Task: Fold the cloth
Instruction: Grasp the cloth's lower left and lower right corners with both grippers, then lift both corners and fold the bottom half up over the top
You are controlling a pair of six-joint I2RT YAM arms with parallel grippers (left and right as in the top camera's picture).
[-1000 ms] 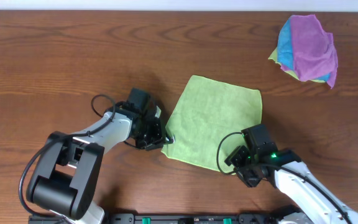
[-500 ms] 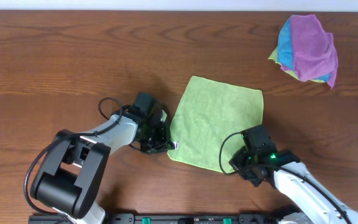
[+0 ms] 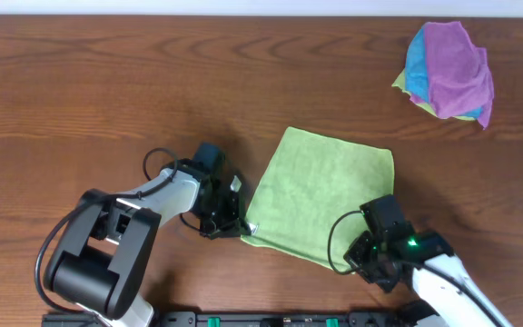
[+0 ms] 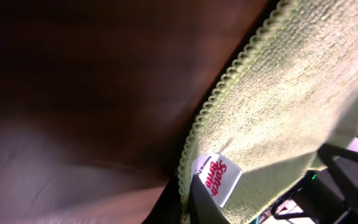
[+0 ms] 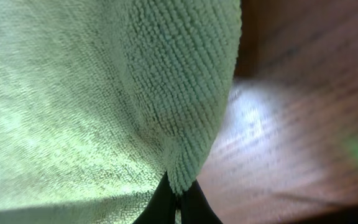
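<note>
overhead looks straight down on the table [image 3: 107,82], both wrist views sit very close at the cloth [image 3: 325,195], one corner each, cloth shared by all

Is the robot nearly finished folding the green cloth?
Not yet. Done: the left gripper is shut on the corner of the cloth by the white tag, the right gripper on the other near corner. In hand: only the right corner looks raised. Left: the fold; the cloth lies open, one layer.
</note>
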